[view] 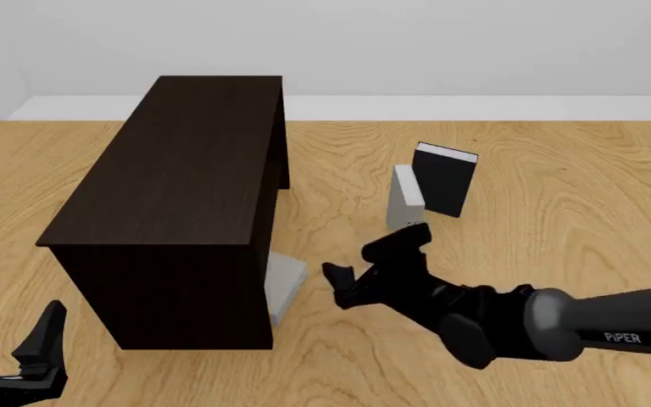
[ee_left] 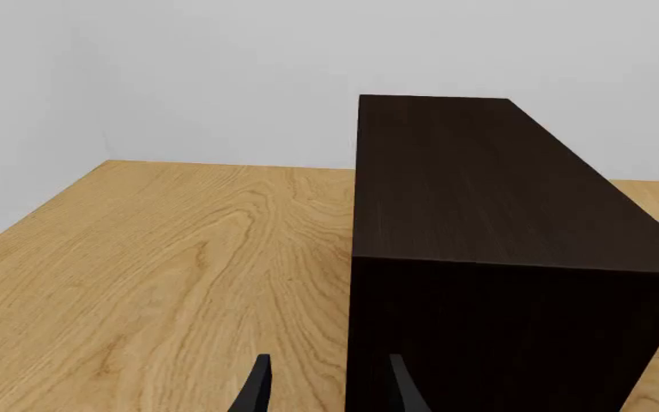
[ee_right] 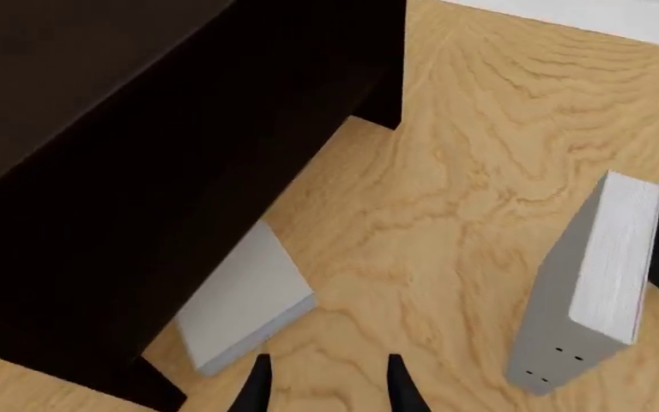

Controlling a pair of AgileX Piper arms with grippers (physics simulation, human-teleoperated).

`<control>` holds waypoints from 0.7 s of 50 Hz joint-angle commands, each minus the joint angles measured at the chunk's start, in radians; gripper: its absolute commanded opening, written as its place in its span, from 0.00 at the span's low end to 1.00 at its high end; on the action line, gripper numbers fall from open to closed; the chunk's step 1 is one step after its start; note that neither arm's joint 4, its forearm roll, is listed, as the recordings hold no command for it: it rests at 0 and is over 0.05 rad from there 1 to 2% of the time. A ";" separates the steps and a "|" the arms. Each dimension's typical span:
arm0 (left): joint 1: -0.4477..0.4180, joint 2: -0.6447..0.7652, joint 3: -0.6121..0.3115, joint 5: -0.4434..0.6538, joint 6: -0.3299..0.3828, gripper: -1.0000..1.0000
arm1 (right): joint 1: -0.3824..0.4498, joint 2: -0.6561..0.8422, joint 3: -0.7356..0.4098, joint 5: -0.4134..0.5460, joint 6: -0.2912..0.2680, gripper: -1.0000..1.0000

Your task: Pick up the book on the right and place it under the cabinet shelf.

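Your right gripper (view: 342, 287) is spread wide and holds nothing. You can see bare table (view: 575, 170) between its two fingers in the right wrist view. The book (view: 288, 284) lies flat at about 9 o'clock from that gripper, just beside it. One part of the book is tucked under the cabinet (view: 179, 170) and one corner sticks out onto the wood. It lies flat because only a flat book fits in that low gap.

I think this is the book you were asked to move, since your loose fingers point right at it. If so, the job looks almost done, though a small push could slide it further in.

A second grey book (view: 407, 197) stands up at about 1 o'clock from your gripper, with a black book (view: 444, 180) just behind it. Leave those two alone.

Your left gripper (view: 11, 335) sits at 7 o'clock from the cabinet, fingers apart and empty, out of the way.
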 commanded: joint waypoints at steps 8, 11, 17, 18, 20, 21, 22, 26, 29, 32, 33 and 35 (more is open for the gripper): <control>0.000 0.007 0.000 -0.006 0.000 1.00 | -0.053 -0.421 0.168 0.092 -0.065 1.00; 0.000 0.008 0.000 -0.008 0.000 1.00 | -0.052 -0.475 0.177 0.125 -0.067 1.00; 0.000 0.018 0.000 -0.018 0.000 1.00 | -0.088 -0.626 0.202 0.197 -0.088 1.00; 0.000 0.017 0.000 -0.016 0.000 1.00 | -0.093 -0.668 0.207 0.220 -0.090 1.00; 0.000 0.020 0.000 -0.019 0.000 1.00 | -0.118 -0.740 0.218 0.254 -0.103 1.00; 0.000 0.023 0.000 -0.022 0.000 1.00 | -0.115 -0.776 0.221 0.267 -0.101 1.00; 0.041 0.056 0.000 -0.055 0.001 1.00 | -0.119 -0.823 0.225 0.291 -0.098 1.00; 0.052 0.055 0.000 -0.057 0.000 1.00 | -0.172 -0.904 0.242 0.342 -0.111 1.00; 0.054 0.057 0.000 -0.056 0.000 1.00 | -0.200 -1.003 0.247 0.414 -0.123 1.00; 0.054 0.045 0.000 -0.048 0.000 1.00 | -0.208 -1.048 0.245 0.462 -0.129 1.00; 0.053 0.054 0.000 -0.054 0.000 1.00 | -0.216 -1.084 0.244 0.492 -0.135 1.00; 0.054 0.050 0.000 -0.051 0.000 1.00 | -0.253 -1.157 0.245 0.550 -0.151 1.00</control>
